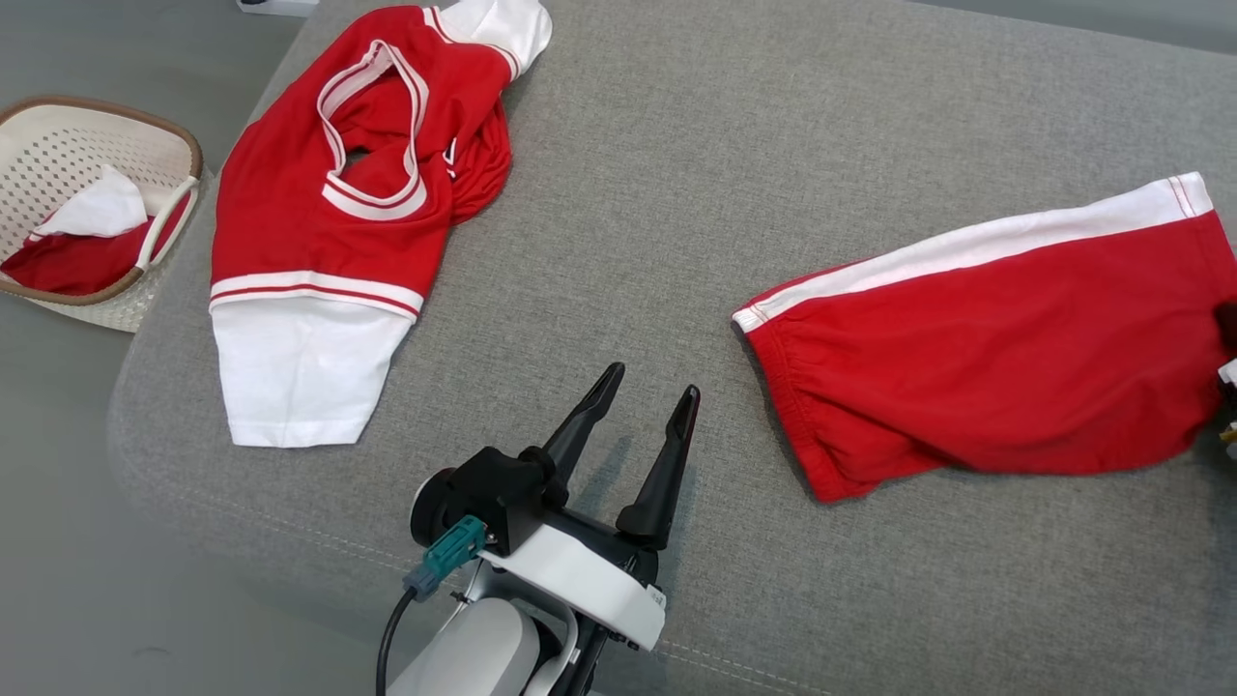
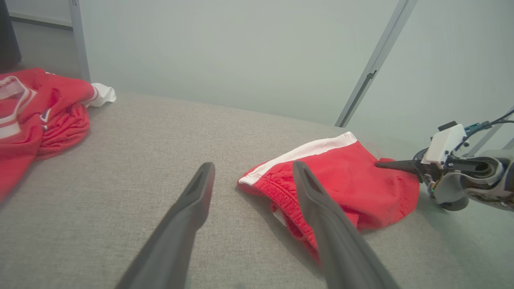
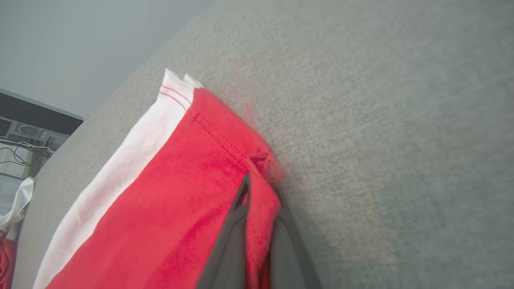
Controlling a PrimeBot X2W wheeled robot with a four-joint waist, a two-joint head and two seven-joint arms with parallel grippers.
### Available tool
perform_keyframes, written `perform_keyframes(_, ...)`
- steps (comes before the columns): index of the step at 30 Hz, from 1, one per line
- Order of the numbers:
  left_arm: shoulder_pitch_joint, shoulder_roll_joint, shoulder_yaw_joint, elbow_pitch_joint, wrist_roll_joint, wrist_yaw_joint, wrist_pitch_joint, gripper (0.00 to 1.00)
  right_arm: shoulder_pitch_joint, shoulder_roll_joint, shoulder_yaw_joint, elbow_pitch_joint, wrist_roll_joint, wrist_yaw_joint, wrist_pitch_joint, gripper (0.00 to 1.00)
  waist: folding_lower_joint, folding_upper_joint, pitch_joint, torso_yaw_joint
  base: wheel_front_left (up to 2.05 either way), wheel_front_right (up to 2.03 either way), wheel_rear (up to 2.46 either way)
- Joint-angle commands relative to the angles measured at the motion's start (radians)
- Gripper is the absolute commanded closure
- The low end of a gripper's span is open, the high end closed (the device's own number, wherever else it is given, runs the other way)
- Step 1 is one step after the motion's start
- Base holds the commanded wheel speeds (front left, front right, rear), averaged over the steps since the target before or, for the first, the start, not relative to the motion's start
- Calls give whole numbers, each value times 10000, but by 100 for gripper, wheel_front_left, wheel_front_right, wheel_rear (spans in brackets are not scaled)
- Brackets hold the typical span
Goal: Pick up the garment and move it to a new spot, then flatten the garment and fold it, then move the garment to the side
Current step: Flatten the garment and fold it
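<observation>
The garment (image 1: 986,358) is a pair of red shorts with a white side stripe, lying folded in half on the right of the grey cushion (image 1: 676,174). My right gripper (image 3: 259,192) is shut on the red hem at the shorts' far right end. In the left wrist view the right gripper (image 2: 379,163) comes in from the right, with its fingers on the shorts (image 2: 345,176). A dark bit of it shows at the head view's right edge (image 1: 1227,329). My left gripper (image 1: 653,380) stands open over bare cushion, a little left of the shorts' waistband, holding nothing.
A red and white jersey (image 1: 338,193) lies partly bunched up at the cushion's far left. A white perforated basket (image 1: 184,145) holding red and white cloth sits on the floor beyond the left edge. The cushion's rounded front-left corner is near my left arm.
</observation>
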Motion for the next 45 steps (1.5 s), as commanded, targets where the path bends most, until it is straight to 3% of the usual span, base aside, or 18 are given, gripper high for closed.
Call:
perform_keyframes(1, -404, 41, 295, -308, 8, 94, -103, 0, 325, 171, 251, -110, 71, 27, 91, 100, 0, -1, -7, -81, 0, 0, 0)
perform_keyframes(9, -332, 41, 470, -313, 73, 85, -103, 0, 1015, 113, 585, -1290, 130, 27, -1008, 100, 0, -1, -222, -662, 0, 0, 0)
perform_keyframes(15, -123, 41, 636, -362, 112, 138, -103, 0, 1989, 222, 643, -1236, -481, 27, -3561, 100, 0, -1, -527, -1211, 0, 0, 0)
perform_keyframes(17, -71, 41, 653, -377, 177, 127, -103, 0, 2115, 283, 518, -1005, -754, 27, -3888, 100, 0, -1, -584, -1370, 0, 0, 0)
perform_keyframes(22, 40, 41, 778, -321, 359, 101, -103, 0, 2345, 320, -653, -1004, -1748, 27, -4025, 100, 0, -1, -797, -1773, 0, 0, 0)
perform_keyframes(30, 335, 41, 928, -142, 477, 38, -103, 0, 3525, 1062, -2657, -1724, -4202, 27, -4030, 100, 0, -1, -1292, -2221, 0, 0, 0)
perform_keyframes(35, 493, 41, 996, -124, 474, 51, -103, 0, 3913, 1523, -3384, -2030, -5464, 27, -4030, 100, 0, -1, -1454, -2413, 0, 0, 0)
perform_keyframes(37, 554, 41, 1014, -134, 475, 52, -103, 0, 4063, 1653, -3696, -2268, -6077, 27, -4030, 51, 0, -1, -1519, -2501, 0, 0, 0)
perform_keyframes(38, 584, 41, 1024, -132, 480, 56, -103, 0, 4142, 1695, -3843, -2391, -6394, 27, -4031, 19, 0, -1, -1553, -2546, 0, 0, 0)
perform_keyframes(39, 615, 41, 1037, -127, 482, 58, -103, 0, 4217, 1751, -4027, -2551, -6688, 27, -4031, 0, 0, -1, -1594, -2592, 0, 0, 0)
perform_keyframes(45, 765, 41, 1283, -94, 620, 71, -103, 0, 4726, 2248, -4731, -3701, -7926, 27, -4031, 0, 0, -1, -1840, -2932, 0, 0, 0)
